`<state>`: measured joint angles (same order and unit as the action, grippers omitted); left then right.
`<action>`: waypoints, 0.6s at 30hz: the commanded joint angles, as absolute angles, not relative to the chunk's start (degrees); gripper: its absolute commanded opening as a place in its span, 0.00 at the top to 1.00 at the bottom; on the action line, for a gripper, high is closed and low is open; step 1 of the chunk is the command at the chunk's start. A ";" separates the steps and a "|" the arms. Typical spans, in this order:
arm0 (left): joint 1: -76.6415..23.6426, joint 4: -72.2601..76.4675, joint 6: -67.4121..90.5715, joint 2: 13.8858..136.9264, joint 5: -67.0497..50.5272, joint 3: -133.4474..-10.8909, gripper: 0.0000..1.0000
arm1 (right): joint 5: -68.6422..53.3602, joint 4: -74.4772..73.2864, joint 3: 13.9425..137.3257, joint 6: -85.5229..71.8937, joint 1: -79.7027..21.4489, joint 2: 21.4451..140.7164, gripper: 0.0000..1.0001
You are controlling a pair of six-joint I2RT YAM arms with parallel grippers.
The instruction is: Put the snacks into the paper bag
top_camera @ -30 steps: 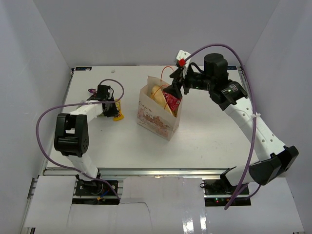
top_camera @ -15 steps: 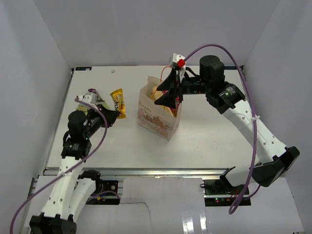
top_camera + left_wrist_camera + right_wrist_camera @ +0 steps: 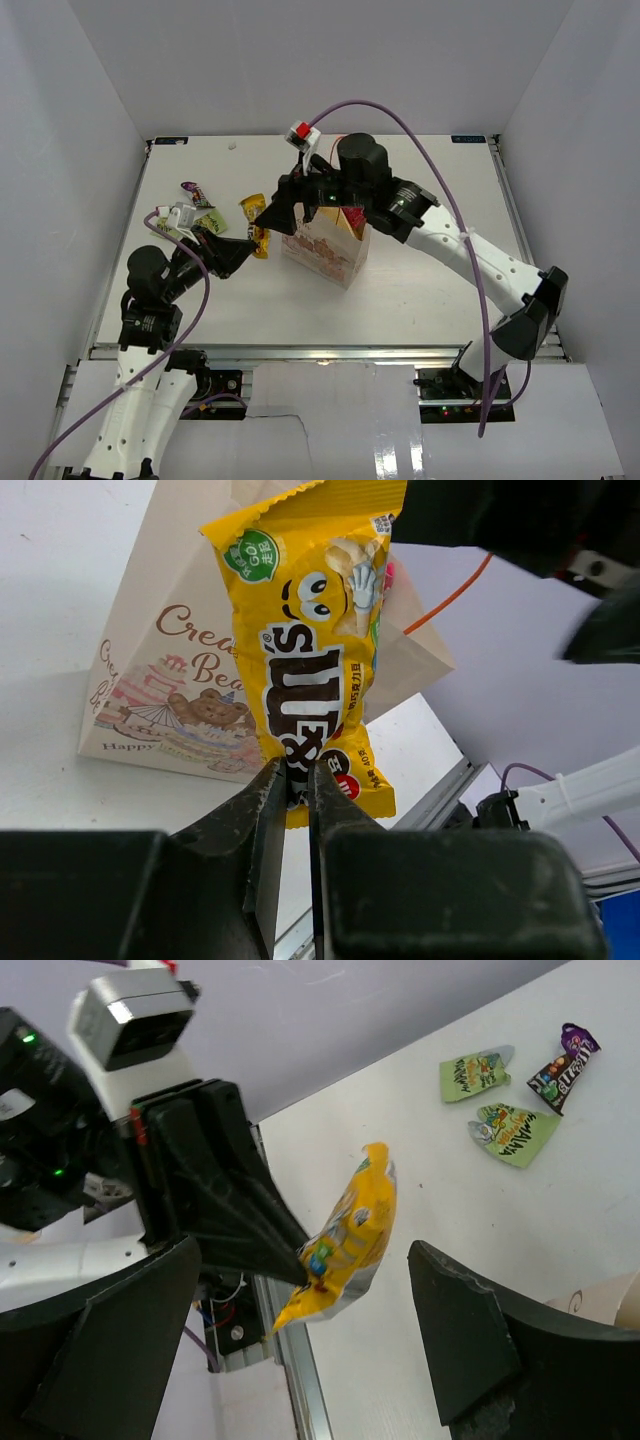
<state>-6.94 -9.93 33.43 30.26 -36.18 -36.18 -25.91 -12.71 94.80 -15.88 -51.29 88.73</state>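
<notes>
Nearest you, at the near-left corner of the worktop (image 3: 420, 290), your left arm reaches up and inward. The left pincer (image 3: 297, 772) is pressed together on the lower end of the yellow candy packet (image 3: 315, 650), so the packet stands up from the fingers, held above the worktop. From above, you see it left of the middle, just beside the left side of the paper bag (image 3: 318, 250).

Your right arm stretches from the near-right corner across the top of the bag. The right pincer (image 3: 272, 212) is spread wide and pinches nothing. In its wrist view the yellow packet hangs in the gap between the two dark fingers (image 3: 110, 1360), touching neither.

The paper bag stands upright near the middle of the worktop, printed side toward the near-left corner, with one thin orange-red handle (image 3: 450, 595) looping out at its top. The arm hides most of its mouth, and you cannot tell what lies inside.

Farther off, toward the far-left corner, three small packets lie flat: two green packets (image 3: 475, 1072) (image 3: 515, 1128) near each other and a purple packet (image 3: 560, 1060) just beyond them.
</notes>
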 commanded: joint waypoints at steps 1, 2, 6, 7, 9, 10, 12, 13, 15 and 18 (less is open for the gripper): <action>-7.03 -8.96 34.19 29.45 -39.02 -39.20 0.90 | -18.72 -10.28 99.49 -19.42 -52.29 91.93 0.10; -7.03 -9.05 34.19 29.36 -39.02 -39.29 0.90 | -18.37 -10.37 100.28 -19.68 -52.47 93.33 0.06; -7.03 -9.75 34.19 28.39 -39.11 -39.02 0.90 | -16.80 -10.90 101.07 -21.36 -53.52 95.45 0.11; -7.03 -9.76 34.28 28.21 -39.11 -38.94 0.90 | -16.09 -11.07 101.16 -21.27 -53.87 95.62 0.19; -6.94 -9.93 34.37 27.69 -38.85 -38.85 0.90 | -15.21 -11.51 101.34 -21.53 -54.32 96.24 0.33; -6.94 -10.02 34.45 27.51 -38.76 -38.85 0.90 | -15.29 -11.51 101.25 -21.62 -54.32 96.33 0.51; -7.03 -10.81 34.37 27.16 -38.24 -39.11 0.89 | -15.90 -11.25 101.43 -21.45 -54.32 96.24 0.61; -7.03 -11.07 34.19 26.98 -38.06 -39.20 0.87 | -16.34 -10.90 101.60 -21.18 -54.32 96.07 0.66; -7.03 -12.12 33.93 26.72 -36.75 -39.37 0.76 | -17.48 -10.37 101.86 -20.57 -54.32 95.63 0.70; -7.03 -13.35 33.93 26.37 -34.11 -40.08 0.50 | -19.50 -9.58 102.22 -19.34 -54.32 94.57 0.80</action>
